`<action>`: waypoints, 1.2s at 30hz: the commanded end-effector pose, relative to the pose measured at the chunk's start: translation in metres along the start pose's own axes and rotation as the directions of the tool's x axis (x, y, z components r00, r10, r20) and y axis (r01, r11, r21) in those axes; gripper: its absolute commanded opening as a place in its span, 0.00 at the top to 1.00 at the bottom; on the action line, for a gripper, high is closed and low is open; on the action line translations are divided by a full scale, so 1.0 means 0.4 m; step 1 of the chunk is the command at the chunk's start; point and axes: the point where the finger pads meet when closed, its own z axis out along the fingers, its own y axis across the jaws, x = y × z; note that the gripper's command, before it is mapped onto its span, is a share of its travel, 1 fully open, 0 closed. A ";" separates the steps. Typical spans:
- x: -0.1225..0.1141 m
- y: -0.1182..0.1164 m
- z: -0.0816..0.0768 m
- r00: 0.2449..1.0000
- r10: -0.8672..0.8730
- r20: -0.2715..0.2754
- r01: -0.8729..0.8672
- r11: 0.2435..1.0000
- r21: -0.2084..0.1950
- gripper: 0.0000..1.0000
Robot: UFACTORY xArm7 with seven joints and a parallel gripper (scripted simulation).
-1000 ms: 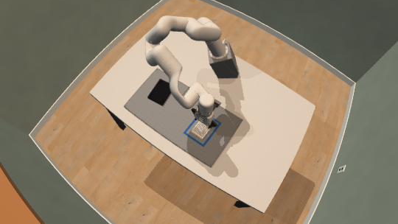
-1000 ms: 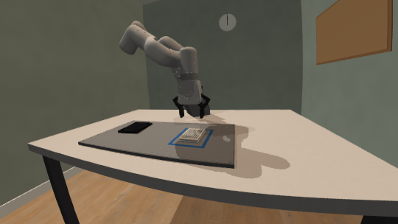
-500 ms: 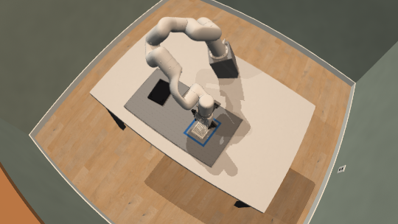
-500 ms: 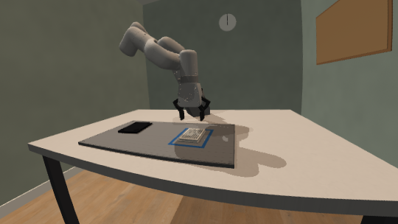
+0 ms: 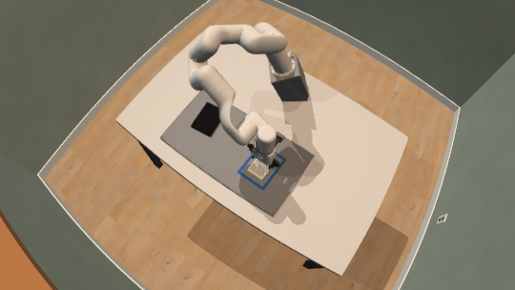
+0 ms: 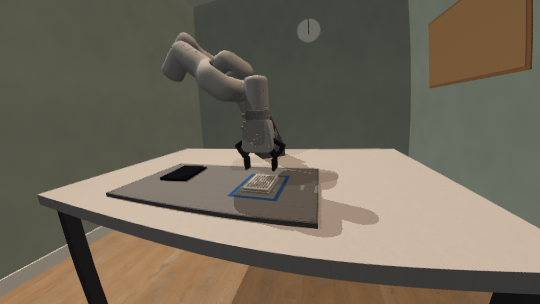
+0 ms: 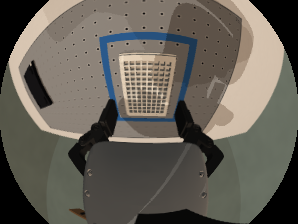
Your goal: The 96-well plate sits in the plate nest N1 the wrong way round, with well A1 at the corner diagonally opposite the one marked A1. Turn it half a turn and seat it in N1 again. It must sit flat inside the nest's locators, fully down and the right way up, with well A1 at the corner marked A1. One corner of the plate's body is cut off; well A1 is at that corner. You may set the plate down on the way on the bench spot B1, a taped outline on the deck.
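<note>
Lengthwise between fingers: plate (image 7: pixel 148 84)

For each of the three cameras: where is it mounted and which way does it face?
Top: overhead, tilted down at the table; whole arm visible.
Exterior: beside the table, near deck height, facing the far wall; arm and open pincer visible.
Wrist: on the pincer, looking down; both fingers visible.
All three share the well plate inside the blue outline.

Gripper (image 6: pixel 260 167) hovers above the plate (image 6: pixel 261 183), jaws wide apart; plate lies inside blue outline (image 6: pixel 233 194) on grey deck (image 6: pixel 200 201).
</note>
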 end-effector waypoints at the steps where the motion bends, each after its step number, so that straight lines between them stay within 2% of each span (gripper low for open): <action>1: -0.003 0.004 0.012 1.000 -0.001 0.004 0.001 1.000 -0.003 0.00; 13: -0.003 0.004 0.062 1.000 -0.001 0.003 0.001 1.000 -0.003 0.00; 36: -0.003 0.004 0.075 1.000 -0.001 0.003 0.001 1.000 -0.003 0.00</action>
